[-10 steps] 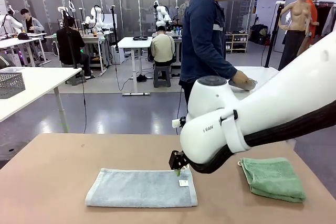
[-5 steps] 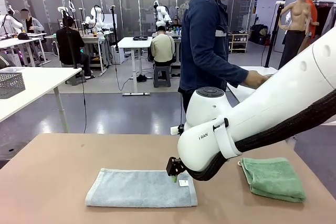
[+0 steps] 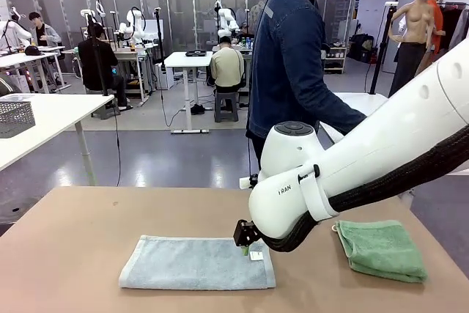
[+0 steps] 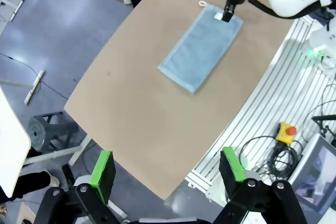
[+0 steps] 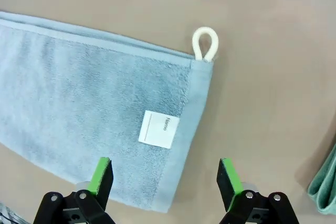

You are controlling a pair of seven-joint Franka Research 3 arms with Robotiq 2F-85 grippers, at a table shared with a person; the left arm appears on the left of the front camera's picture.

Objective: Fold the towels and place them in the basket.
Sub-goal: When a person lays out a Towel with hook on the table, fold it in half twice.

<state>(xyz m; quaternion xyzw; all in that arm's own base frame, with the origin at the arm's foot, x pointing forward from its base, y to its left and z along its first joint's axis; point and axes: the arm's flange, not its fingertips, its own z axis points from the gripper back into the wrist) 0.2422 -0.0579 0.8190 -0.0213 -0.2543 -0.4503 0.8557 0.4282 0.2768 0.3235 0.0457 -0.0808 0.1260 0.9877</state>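
Observation:
A pale grey-blue towel point(image 3: 196, 262) lies flat on the brown table, its white tag point(image 5: 158, 128) and loop point(image 5: 205, 44) at the right end. My right gripper point(image 3: 246, 248) hovers open just above that right end, green pads point(image 5: 102, 174) straddling the towel's edge. A folded mint green towel point(image 3: 381, 249) rests at the table's right; its edge point(image 5: 326, 187) peeks in at the right wrist view. High above the table's left end, my left gripper point(image 4: 167, 167) is open and looks down on the grey-blue towel point(image 4: 201, 48). The basket is on a white table at the far left.
A person in a dark blue jacket point(image 3: 293, 56) stands at the far side, turned toward a white side table point(image 3: 359, 104). The bare brown tabletop point(image 3: 80, 240) spreads left of the towel. A control box with a red button point(image 4: 286, 131) and cables lie off the table.
My right gripper dropped a little lower toward the grey-blue towel's right end and is still moving. The person turned and leaned farther toward the white side table.

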